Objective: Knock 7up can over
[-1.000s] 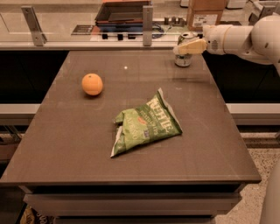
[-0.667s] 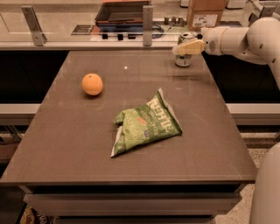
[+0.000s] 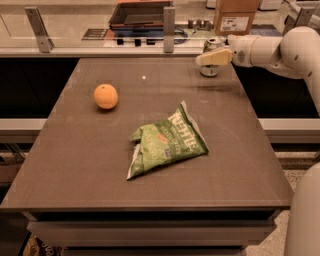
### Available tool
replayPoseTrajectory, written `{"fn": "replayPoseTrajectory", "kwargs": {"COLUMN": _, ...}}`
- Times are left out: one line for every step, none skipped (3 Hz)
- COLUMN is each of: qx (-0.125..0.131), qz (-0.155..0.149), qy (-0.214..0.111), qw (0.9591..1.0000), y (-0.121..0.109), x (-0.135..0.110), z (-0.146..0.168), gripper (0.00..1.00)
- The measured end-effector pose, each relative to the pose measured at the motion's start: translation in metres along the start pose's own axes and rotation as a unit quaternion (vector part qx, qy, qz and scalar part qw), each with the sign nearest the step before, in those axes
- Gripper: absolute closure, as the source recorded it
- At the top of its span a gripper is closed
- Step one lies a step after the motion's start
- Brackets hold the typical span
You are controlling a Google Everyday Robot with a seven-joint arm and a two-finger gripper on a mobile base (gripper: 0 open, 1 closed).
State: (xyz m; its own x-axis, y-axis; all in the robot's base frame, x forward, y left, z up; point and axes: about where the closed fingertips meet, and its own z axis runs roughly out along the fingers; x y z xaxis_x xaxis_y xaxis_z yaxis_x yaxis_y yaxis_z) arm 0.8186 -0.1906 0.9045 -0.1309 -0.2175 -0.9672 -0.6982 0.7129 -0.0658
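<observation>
The 7up can (image 3: 209, 70) stands upright near the far right edge of the brown table (image 3: 100, 165); it is silver with a shiny top. My gripper (image 3: 206, 59) reaches in from the right on the white arm (image 3: 280, 50) and lies across the can's middle at about half its height, covering part of it. Whether it touches the can I cannot tell.
An orange (image 3: 106, 96) lies at the left of the table. A crinkled green chip bag (image 3: 167, 142) lies in the middle. A counter with a cardboard box (image 3: 235, 17) and a dark tray (image 3: 142, 14) runs behind the table's far edge.
My gripper has shifted slightly left and lower across the can. The can, orange and chip bag stay where they were.
</observation>
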Motion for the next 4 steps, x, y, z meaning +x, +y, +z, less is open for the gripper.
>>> {"fn": "replayPoseTrajectory", "kwargs": {"qx": -0.022, "qz": 0.005, "qy": -0.025, "qw": 0.9994, "y": -0.003, "x": 0.012, "z": 0.007, "gripper": 0.0}}
{"fn": "replayPoseTrajectory", "kwargs": {"qx": -0.035, "qz": 0.005, "qy": -0.046, "qw": 0.9983, "y": -0.009, "x": 0.019, "z": 0.003, "gripper": 0.0}}
{"fn": "replayPoseTrajectory", "kwargs": {"qx": -0.04, "qz": 0.006, "qy": -0.065, "qw": 0.997, "y": -0.018, "x": 0.023, "z": -0.001, "gripper": 0.0}}
{"fn": "replayPoseTrajectory", "kwargs": {"qx": -0.042, "qz": 0.005, "qy": -0.065, "qw": 0.997, "y": -0.016, "x": 0.022, "z": 0.002, "gripper": 0.18}}
